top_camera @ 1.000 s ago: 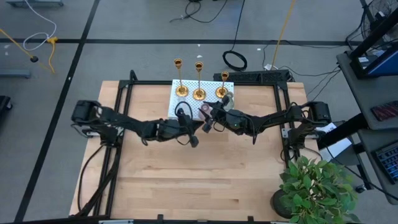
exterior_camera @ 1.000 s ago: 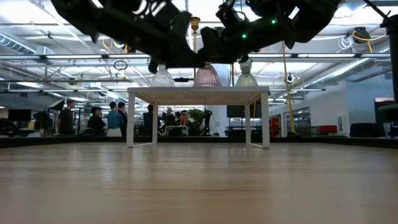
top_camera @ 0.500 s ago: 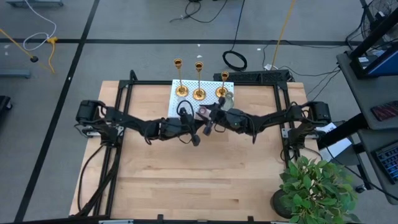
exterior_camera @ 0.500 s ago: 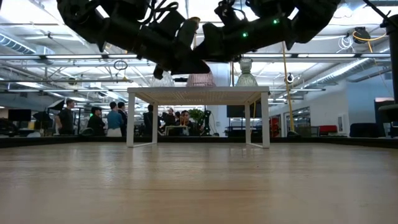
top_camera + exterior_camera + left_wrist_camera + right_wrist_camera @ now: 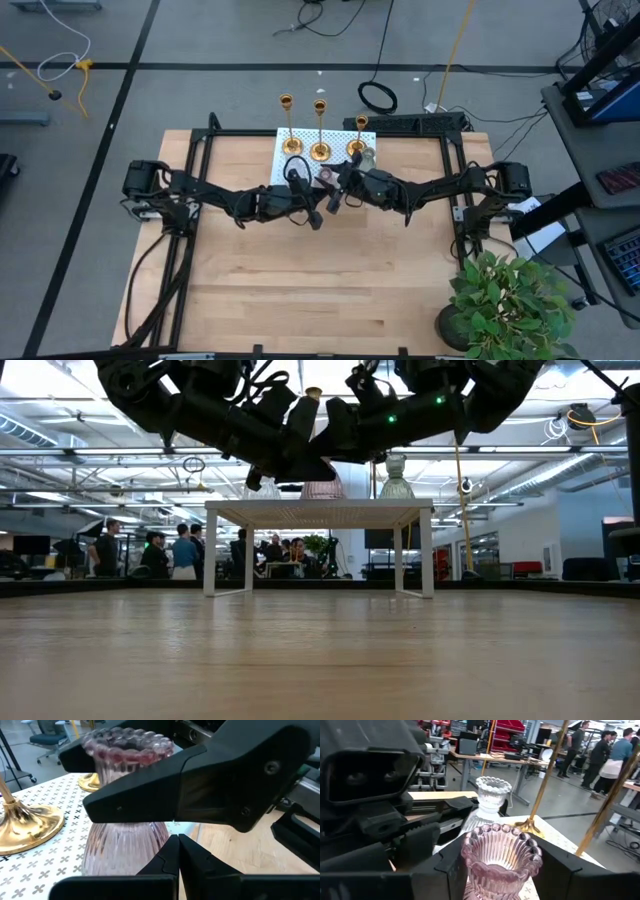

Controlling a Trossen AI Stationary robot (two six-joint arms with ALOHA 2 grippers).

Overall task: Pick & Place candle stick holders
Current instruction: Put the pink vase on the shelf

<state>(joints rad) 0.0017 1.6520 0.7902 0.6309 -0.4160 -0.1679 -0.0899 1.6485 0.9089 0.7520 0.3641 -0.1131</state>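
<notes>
Three gold candlesticks [image 5: 320, 130] stand by their round bases along the far edge of a small white patterned stand [image 5: 285, 165]. A pink ribbed glass holder [image 5: 501, 852] with a scalloped rim stands near the stand's near edge. My right gripper [image 5: 502, 870] is shut on it, reaching in from the right [image 5: 337, 182]. My left gripper [image 5: 178, 842] is shut and empty. Its tips are close in front of the pink holder's ribbed foot [image 5: 125, 850], on the holder's left side [image 5: 308, 192]. My right gripper pinches the pink holder's narrow waist [image 5: 150, 822], just under the scalloped cup, with one finger [image 5: 451, 865] on each side. The fingers lie level, coming from the table's right. The holder is upright, its foot at the stand's top [image 5: 322, 492]. Whether my left gripper touches the holder's foot, I cannot tell.
A clear glass holder [image 5: 491, 795] stands on the stand to the right, near the right candlestick [image 5: 367, 157]. Another shows on the stand's left in the low view [image 5: 262, 486]. A potted plant [image 5: 505, 300] is at the table's near right corner. People stand in the room beyond.
My left gripper has moved a little toward the far edge, closer to the pink holder. The pink holder, in my right gripper, has shifted slightly toward the table's left and stayed upright.
</notes>
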